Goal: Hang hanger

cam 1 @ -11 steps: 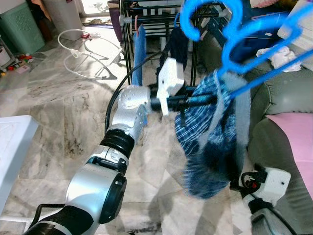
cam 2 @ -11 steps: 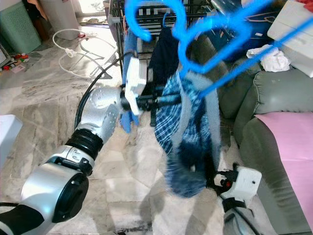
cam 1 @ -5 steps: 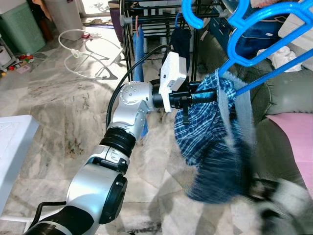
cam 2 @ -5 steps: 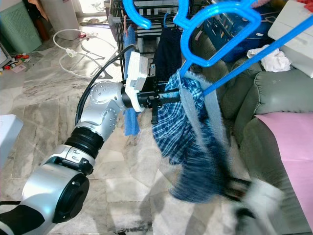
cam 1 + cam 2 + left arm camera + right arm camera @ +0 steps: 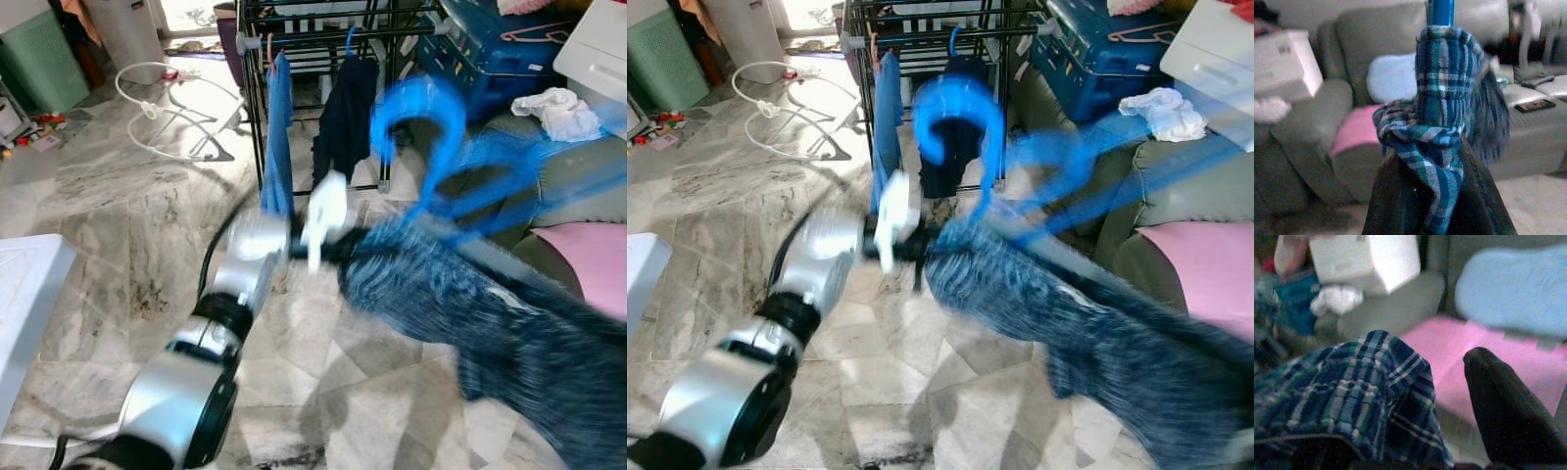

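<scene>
The blue plastic hanger, draped with a blue-and-green plaid shirt, hangs in mid-air in front of the robot, smeared by motion blur in both eye views. The left gripper is closed on a bunched fold of the shirt just below the hanger's blue stem, its two black fingers pressing the cloth from either side. The left arm reaches forward across the marble floor toward the hanger. The right gripper has its fingers spread, with plaid cloth draped over one side and one black finger standing free of it; whether it grips the cloth cannot be told. The shirt trails down and to the robot's right, across a grey-green sofa with a pink cushion. Beyond the hanger stands a black clothes rack holding a blue towel and a dark garment on another blue hanger; the held hanger is near the rack but apart from it. A white tubular frame stands on the floor to the left, and a blue crate sits behind the sofa.
</scene>
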### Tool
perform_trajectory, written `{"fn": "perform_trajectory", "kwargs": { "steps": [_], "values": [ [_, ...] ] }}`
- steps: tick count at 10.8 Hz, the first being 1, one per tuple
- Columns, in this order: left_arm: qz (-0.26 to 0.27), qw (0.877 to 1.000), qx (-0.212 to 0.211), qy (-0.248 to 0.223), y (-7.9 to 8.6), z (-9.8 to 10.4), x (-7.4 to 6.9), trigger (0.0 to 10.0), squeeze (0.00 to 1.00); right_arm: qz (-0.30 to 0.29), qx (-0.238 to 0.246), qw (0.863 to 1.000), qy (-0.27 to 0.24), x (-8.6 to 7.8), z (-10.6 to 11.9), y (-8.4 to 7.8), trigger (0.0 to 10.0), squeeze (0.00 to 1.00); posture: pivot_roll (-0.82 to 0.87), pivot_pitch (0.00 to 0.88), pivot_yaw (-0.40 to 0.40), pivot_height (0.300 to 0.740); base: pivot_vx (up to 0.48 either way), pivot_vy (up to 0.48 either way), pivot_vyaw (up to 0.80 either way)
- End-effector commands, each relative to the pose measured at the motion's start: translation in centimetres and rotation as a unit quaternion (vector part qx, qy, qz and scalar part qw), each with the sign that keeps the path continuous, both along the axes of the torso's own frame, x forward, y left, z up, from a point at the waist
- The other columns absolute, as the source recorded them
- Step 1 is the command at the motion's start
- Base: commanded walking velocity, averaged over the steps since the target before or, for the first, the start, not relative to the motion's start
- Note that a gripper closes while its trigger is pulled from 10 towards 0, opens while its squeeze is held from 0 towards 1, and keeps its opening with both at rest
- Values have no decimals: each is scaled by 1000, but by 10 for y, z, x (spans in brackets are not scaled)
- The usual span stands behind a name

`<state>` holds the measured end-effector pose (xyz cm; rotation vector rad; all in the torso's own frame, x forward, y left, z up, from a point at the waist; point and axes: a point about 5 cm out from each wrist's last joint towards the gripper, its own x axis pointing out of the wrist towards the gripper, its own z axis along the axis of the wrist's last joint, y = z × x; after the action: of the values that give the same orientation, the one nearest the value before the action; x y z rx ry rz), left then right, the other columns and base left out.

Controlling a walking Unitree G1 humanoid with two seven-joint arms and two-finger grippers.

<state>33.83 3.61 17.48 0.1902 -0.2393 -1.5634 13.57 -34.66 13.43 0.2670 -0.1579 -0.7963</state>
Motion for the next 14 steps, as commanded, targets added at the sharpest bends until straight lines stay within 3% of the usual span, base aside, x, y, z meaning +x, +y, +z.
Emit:
{"fn": "perform_trajectory", "kwargs": {
  "steps": [1, 3, 4, 7, 9, 12, 14],
  "values": [
    [27, 1000, 7, -6, 13, -3, 3, 0, 0, -40, 5, 999, -7, -12, 9, -10, 0, 0, -108, 96, 33, 740, 0, 0, 0],
    [41, 999, 24, -21, 17, -22, -3, 0, 0, -34, 4, 998, -47, -1, 37, -11, 0, 0, -113, 90, 33, 740, 0, 0, 0],
    [32, 998, 43, -24, 19, -34, -9, 0, 0, -14, 0, 998, -56, 14, 48, -7, 0, 0, -112, 91, 35, 740, 0, 0, 0],
    [2, 995, 91, -38, 24, -58, -24, 0, 0, 26, -4, 997, -68, 51, 65, 2, 0, 0, -110, 91, 35, 740, 0, 0, 0],
    [9, 991, 129, -32, 28, -72, -28, 0, 0, 64, -26, 996, -59, 71, 76, 17, 0, 0, -113, 84, 29, 740, 0, 0, 0],
    [15, 983, 180, -40, 36, -85, -31, 0, 0, 81, -19, 995, -52, 81, 77, 27, 0, 0, -112, 83, 25, 740, 0, 0, 0],
    [52, 975, 212, -35, 38, -94, -29, 0, 0, 108, -34, 993, -37, 85, 77, 35, 0, 0, -118, 80, 20, 740, 0, 0, 0]
  ]
}}
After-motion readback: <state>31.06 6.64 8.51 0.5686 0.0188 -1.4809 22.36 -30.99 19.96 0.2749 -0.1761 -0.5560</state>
